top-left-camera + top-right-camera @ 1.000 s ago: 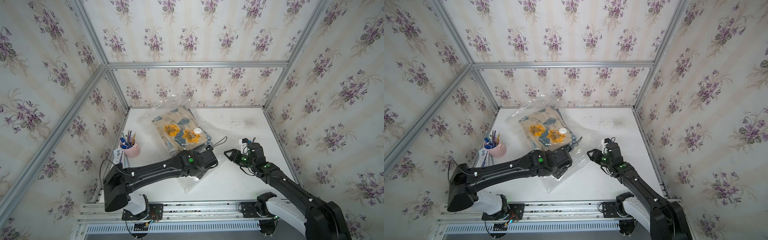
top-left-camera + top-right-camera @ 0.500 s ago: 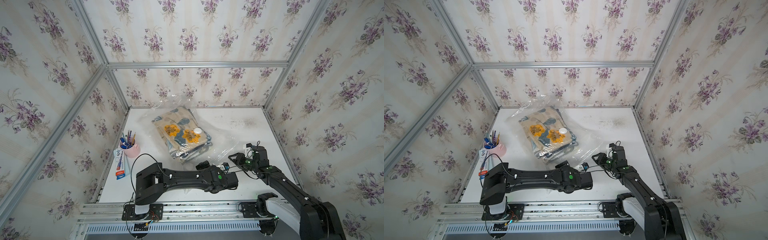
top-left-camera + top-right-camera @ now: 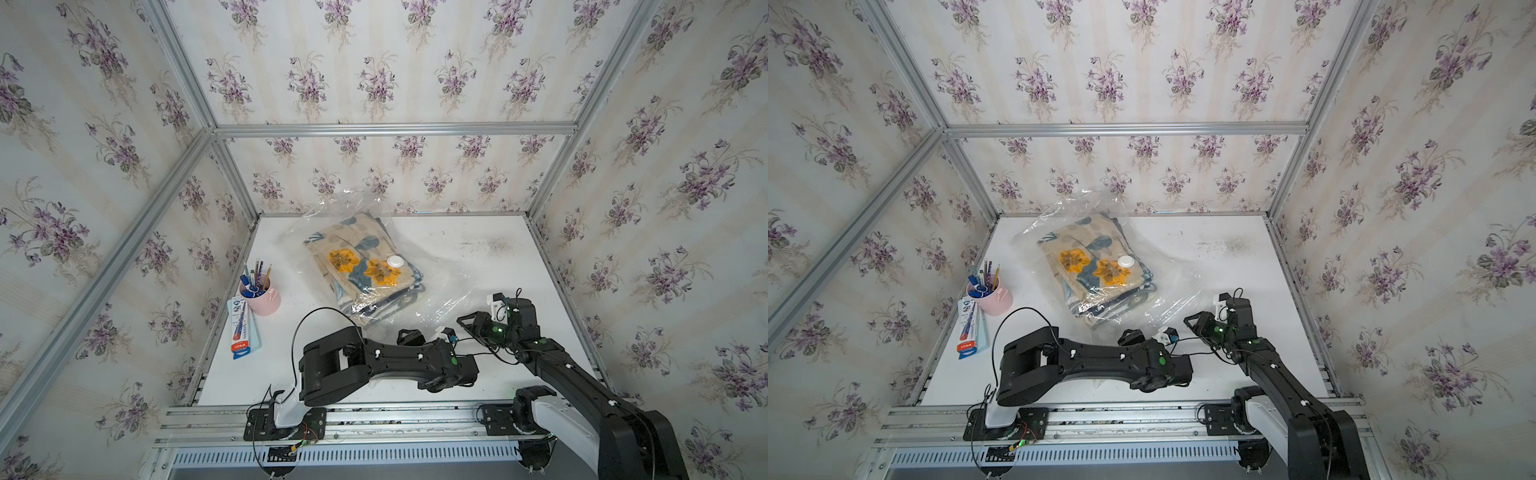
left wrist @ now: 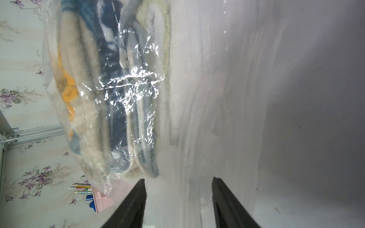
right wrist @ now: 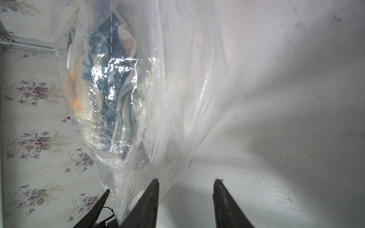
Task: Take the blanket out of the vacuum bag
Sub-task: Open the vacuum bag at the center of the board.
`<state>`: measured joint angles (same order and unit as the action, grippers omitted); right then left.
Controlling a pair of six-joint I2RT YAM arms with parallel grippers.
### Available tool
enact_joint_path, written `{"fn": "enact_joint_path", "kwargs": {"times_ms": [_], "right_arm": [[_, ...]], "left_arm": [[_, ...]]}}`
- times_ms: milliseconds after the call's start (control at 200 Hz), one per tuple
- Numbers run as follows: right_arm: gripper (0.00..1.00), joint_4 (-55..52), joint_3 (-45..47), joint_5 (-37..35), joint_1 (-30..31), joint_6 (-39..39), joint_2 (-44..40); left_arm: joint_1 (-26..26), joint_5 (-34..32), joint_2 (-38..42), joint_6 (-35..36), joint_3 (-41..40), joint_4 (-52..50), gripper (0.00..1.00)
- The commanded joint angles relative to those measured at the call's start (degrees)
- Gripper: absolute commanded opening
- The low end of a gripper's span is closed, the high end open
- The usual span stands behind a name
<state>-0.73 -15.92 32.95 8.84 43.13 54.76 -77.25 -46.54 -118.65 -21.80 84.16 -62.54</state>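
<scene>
Clear, glossy, crinkled plastic is shown by the vacuum bag; fuzzy matt cloth by the blanket. The table is finished matt white, the frame rails in dull metal.

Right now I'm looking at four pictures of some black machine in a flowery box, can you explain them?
Two black robot arms, the left arm and right arm, stand at the near edge of a white table. Two pictures look down from overhead; two come from cameras on the wrists, looking past each arm's jaws. On the table lie a clear vacuum bag with a flowered blanket inside, a pink cup of pens and a flat box. Both pairs of jaws stand open at the bag's loose near edge; neither visibly grips it.
</scene>
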Motion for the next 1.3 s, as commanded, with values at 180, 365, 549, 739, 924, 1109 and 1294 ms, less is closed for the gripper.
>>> {"fn": "enact_joint_path", "kwargs": {"times_ms": [180,365,549,739,924,1109,1294], "right_arm": [[0.45,5.43,3.2,6.07,0.08,4.46,-3.09],[0.42,12.13,7.37,9.15,0.25,12.59,-7.4],[0.38,13.26,9.05,8.17,0.93,15.45,-10.37],[0.33,18.66,9.24,4.7,6.39,18.91,-8.8],[0.29,26.32,7.5,1.4,13.53,21.64,-2.42],[0.28,32.28,4.9,-2.77,19.33,23.64,2.83],[0.28,35.31,1.16,-6.28,25.3,24.01,7.81]], "left_arm": [[2.22,-5.03,1.18,-4.08,-0.39,-3.12,0.19],[4.77,-5.85,5.52,-4.58,-0.41,-3.92,0.11],[5.69,-5.47,9.95,-3.49,0.57,-3.58,0.09],[5.95,-4.7,14.04,-4.8,1.96,-4.19,0.04],[5.97,-4.68,18.54,-6.28,2.03,-3.93,0.0],[5.73,-4.16,22.66,-7.14,0.23,-0.54,0.0],[5.07,-3.85,24.65,-7.55,-1.68,2.58,0.0]]}}
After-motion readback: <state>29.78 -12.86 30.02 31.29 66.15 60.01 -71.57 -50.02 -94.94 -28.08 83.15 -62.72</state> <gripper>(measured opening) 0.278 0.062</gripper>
